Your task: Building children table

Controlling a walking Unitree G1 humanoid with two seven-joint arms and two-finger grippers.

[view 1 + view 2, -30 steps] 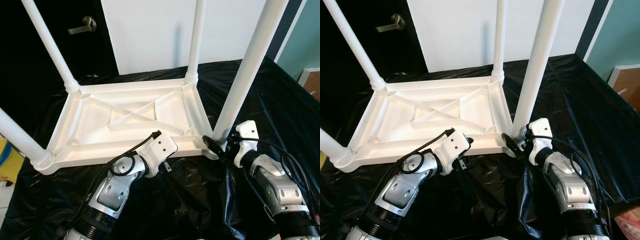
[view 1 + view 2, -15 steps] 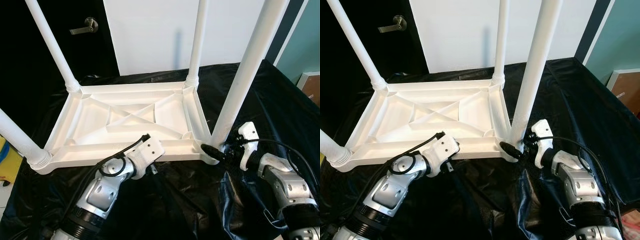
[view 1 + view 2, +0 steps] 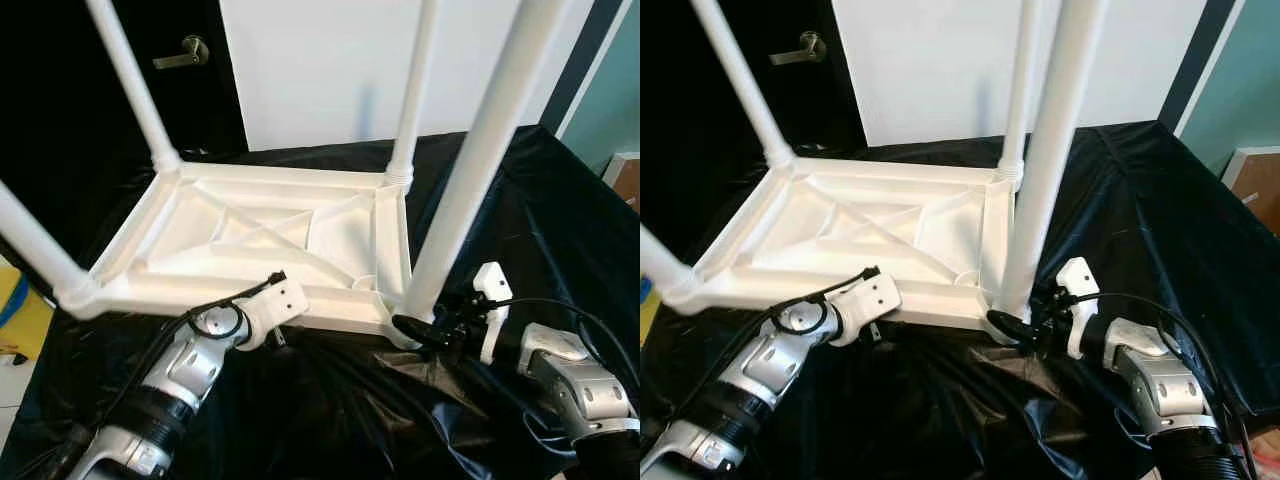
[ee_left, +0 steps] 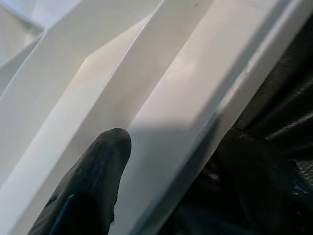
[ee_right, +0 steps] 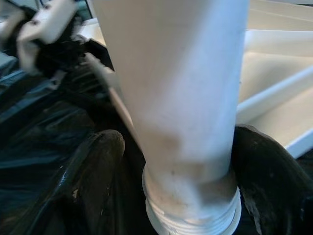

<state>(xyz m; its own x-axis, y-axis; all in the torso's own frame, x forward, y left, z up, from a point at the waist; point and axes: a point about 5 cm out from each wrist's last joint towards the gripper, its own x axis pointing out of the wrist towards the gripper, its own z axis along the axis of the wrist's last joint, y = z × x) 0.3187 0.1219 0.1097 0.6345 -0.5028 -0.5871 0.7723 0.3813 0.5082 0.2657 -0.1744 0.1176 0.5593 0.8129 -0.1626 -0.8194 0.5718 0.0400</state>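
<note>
**A:** What's nearest?

**B:** Lower right, the right hand (image 3: 425,328) has its fingers open either side of the leg (image 3: 462,180) at its threaded base, likely to turn the table. Lower left, the left hand (image 3: 285,340) has its fingers open either side of the upturned table (image 3: 270,230) rim, probably turning the table too.

**A:** Behind?

**B:** Black sheet (image 3: 500,190), then wall (image 3: 320,70).

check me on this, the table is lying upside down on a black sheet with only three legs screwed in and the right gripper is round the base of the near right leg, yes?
Not quite: four legs are in, not three. The left eye view shows the table upside down on the black sheet with a leg at every corner. The rest holds: the right gripper has its fingers either side of the near right leg at its base.
</note>
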